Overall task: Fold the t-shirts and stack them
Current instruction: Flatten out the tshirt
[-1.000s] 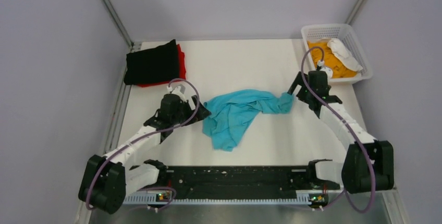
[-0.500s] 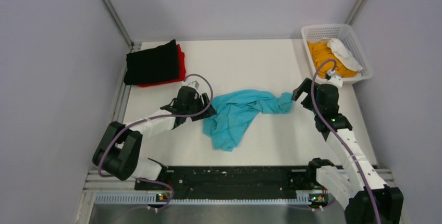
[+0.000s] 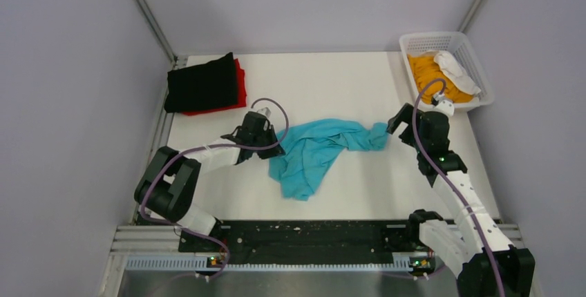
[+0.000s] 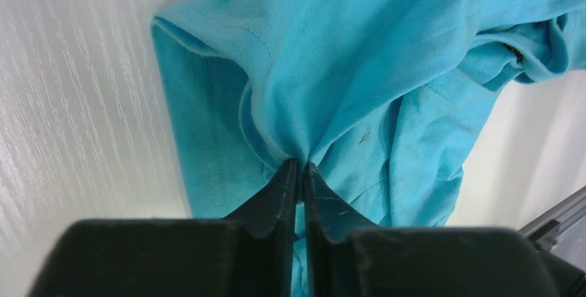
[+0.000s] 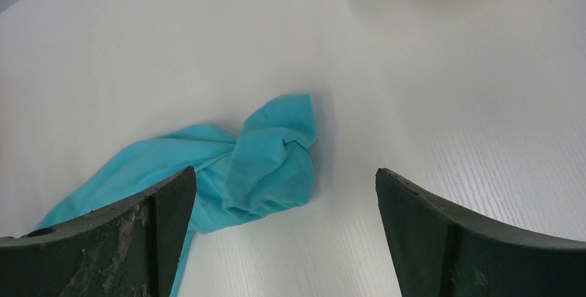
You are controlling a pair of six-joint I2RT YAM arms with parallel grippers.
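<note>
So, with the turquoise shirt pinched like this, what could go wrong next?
The left tool pinches only a small bunched fold of the turquoise t-shirt, so a pull may slip off or lift several layers. The right tool is open near the shirt's other end, holding nothing; pulling now would likely drag the crumpled shirt rather than spread it.

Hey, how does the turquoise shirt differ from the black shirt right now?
The turquoise shirt lies crumpled in the middle; the black shirt is folded flat at the far left corner. The left tool pinches the turquoise shirt; no tool touches the black shirt. The black shirt rests on a red shirt; the turquoise shirt on the bare table. Both are plain cloth.
</note>
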